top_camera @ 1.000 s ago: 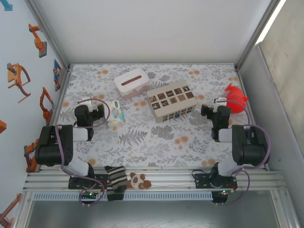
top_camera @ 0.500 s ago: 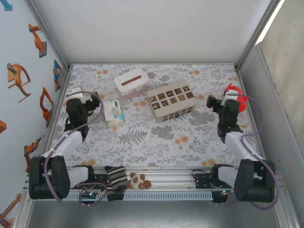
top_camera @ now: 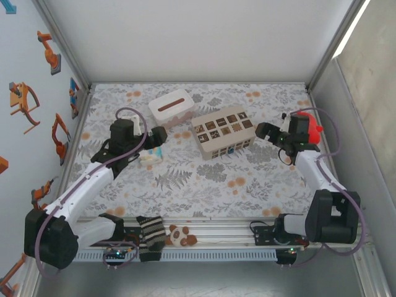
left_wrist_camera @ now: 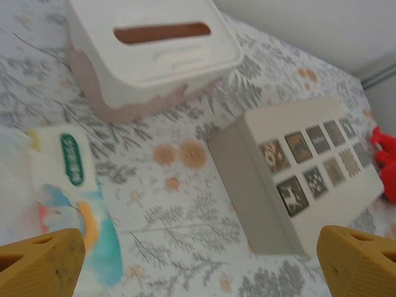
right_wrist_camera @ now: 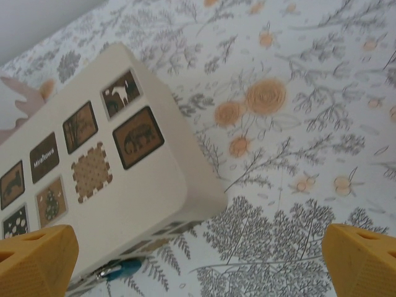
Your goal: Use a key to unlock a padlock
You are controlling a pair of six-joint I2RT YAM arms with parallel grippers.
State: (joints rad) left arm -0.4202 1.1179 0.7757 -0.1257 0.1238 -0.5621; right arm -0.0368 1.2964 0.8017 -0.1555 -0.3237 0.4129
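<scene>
The left gripper (top_camera: 156,137) hangs over the tissue pack (left_wrist_camera: 68,198), its jaws wide with nothing between them. Behind it stands the tissue box (top_camera: 171,107). The beige box (top_camera: 223,132) sits mid-table (top_camera: 198,179), between the two arms. A small blue-and-silver bit (right_wrist_camera: 117,269) lies against its near edge. That is the padlock. The right gripper (top_camera: 263,131) faces the box's right end, just beside it, jaws wide and holding nothing. A red toy (top_camera: 311,131) sits behind that arm. A sock (top_camera: 150,237) and a panda (top_camera: 180,234) lie at the near rail.
</scene>
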